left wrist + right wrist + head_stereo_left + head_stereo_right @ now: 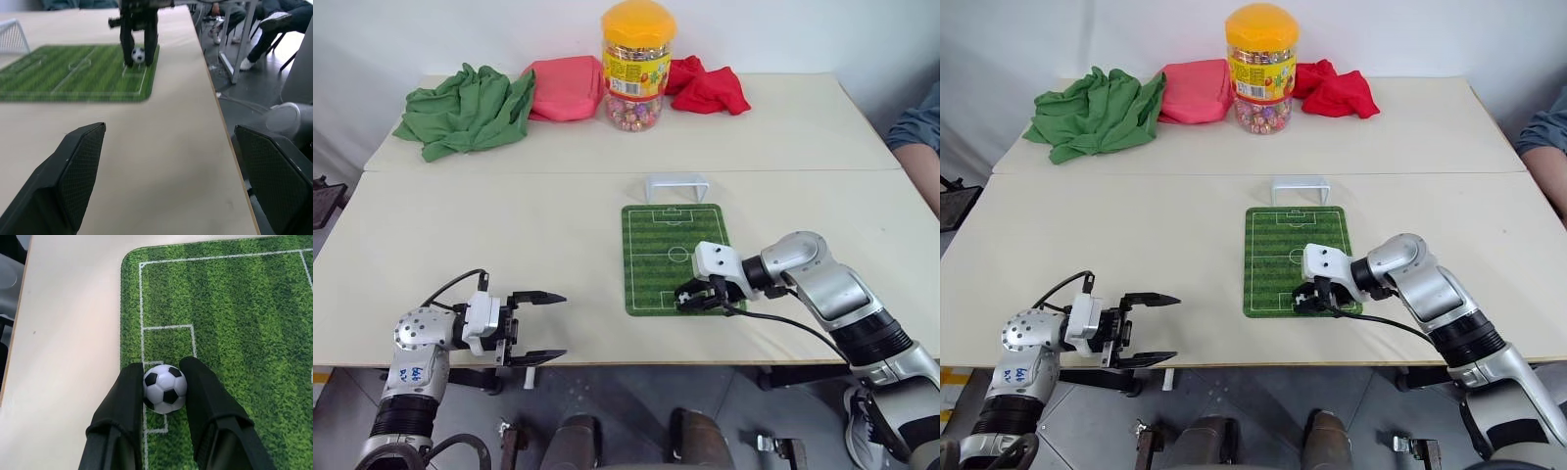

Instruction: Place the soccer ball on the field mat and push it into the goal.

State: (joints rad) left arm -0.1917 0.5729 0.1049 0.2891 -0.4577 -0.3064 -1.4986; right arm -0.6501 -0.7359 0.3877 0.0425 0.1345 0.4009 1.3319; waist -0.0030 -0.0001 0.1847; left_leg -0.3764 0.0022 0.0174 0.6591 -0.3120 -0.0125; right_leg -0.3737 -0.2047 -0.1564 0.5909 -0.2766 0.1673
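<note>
My right gripper (164, 376) is shut on the soccer ball (165, 388), a tiny white ball with black patches pinched between both fingers. The ball (688, 294) is at the near end of the field mat (671, 235), over the small box by the near line. Whether it rests on the mat I cannot tell. The white goal (675, 186) stands just beyond the mat's far end. My left gripper (558, 326) is open and empty at the table's front edge, well left of the mat, pointing towards it. The left wrist view looks between its fingers at the ball (138, 55).
At the back of the table lie a green cloth (470, 108), a pink cloth (566, 88) and a red cloth (707, 88), with a yellow-lidded candy jar (636, 69) among them. A person's arm (920, 137) shows at the right edge.
</note>
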